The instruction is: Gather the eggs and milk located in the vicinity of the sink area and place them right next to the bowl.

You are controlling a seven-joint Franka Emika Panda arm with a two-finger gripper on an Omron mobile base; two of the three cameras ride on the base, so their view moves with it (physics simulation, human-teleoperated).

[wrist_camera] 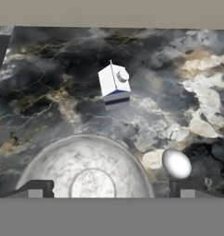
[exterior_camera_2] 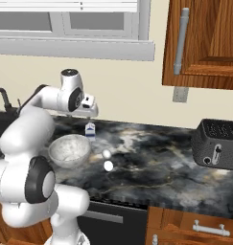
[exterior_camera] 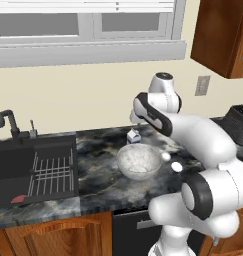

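Starting at the far left, the sink area [exterior_camera: 35, 167] sits dark and recessed in the marble counter [exterior_camera_2: 151, 158], its white wire rack [exterior_camera: 53, 175] lying inside and the black faucet [exterior_camera: 8, 122] curving over the back edge; something small and reddish [exterior_camera: 19, 199] rests at the basin's front corner, but I can't make out what it is, and I see no eggs or carton left in or beside the basin. Moving right along the counter, the bowl [exterior_camera: 138, 161] stands on its own, clear and cloudy, with the milk [exterior_camera: 133, 136] upright just behind it, close to its far rim. Just to the right of the bowl lie the eggs, one [exterior_camera: 166, 156] near the rim and the other [exterior_camera: 177, 167] a little further forward, near each other but apart. The gripper [exterior_camera_2: 90, 111] hangs above the counter over the milk and bowl, its jaws spread wide and holding nothing; from the hand's own view the carton [wrist_camera: 114, 85] stands free on the stone and one egg [wrist_camera: 176, 163] sits beside the bowl's rim [wrist_camera: 132, 159]. Further right, a dark toaster [exterior_camera_2: 217, 146] sits well away from all this. To my eye the job looks essentially finished: milk and both eggs are already next to the bowl, and I judge that only drawing the arm clear remains.
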